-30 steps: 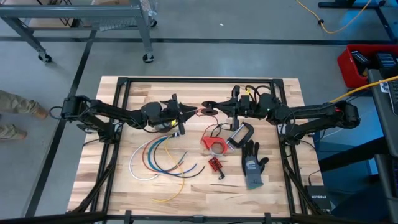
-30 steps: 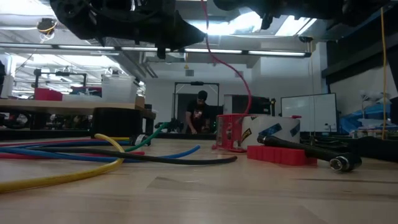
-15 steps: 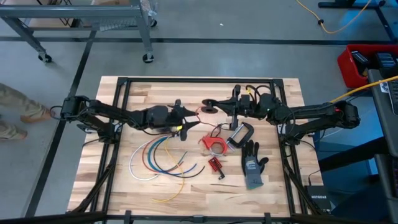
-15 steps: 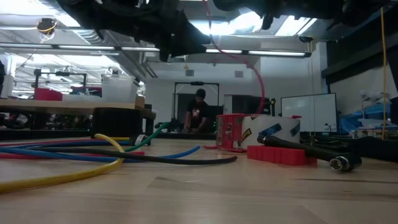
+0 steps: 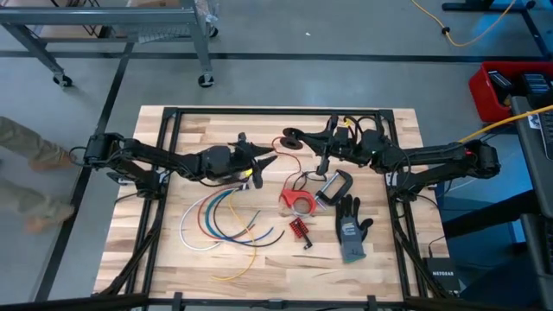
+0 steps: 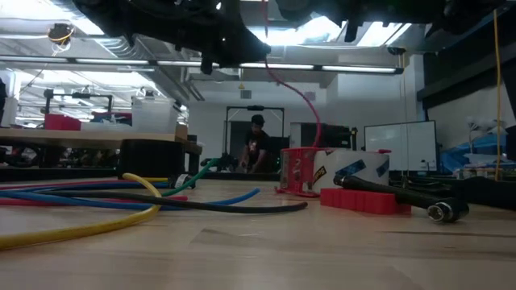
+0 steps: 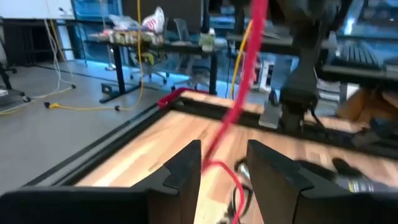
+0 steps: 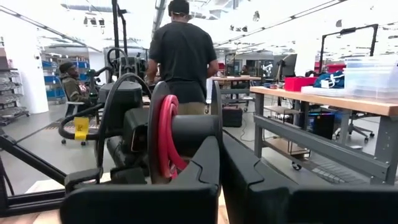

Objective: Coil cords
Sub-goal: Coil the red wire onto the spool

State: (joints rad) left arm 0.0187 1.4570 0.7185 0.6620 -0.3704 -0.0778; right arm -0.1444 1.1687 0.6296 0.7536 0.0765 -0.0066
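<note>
The worktop point(image 5: 173, 259) is carrying loose cords point(image 5: 220, 216). The right pincer point(image 5: 298, 138) is clamping shut, holding the spool wound with the red cord point(image 5: 298, 179). The left pincer point(image 5: 266, 161) is gaping narrowly around that cord without gripping; the strand could be slipping free, loosening the winding.

Pale planked wooden table point(image 5: 199, 259), matt; smooth glossy red cord point(image 7: 239, 93); dark knitted cloth glove point(image 5: 350, 229)

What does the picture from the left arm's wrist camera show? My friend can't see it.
A red cord slants down between the left pincer's two dark fingers, which stand apart with a gap around it. Beyond lies the wooden table, with the other dark arm reaching in and a workshop behind.
</note>
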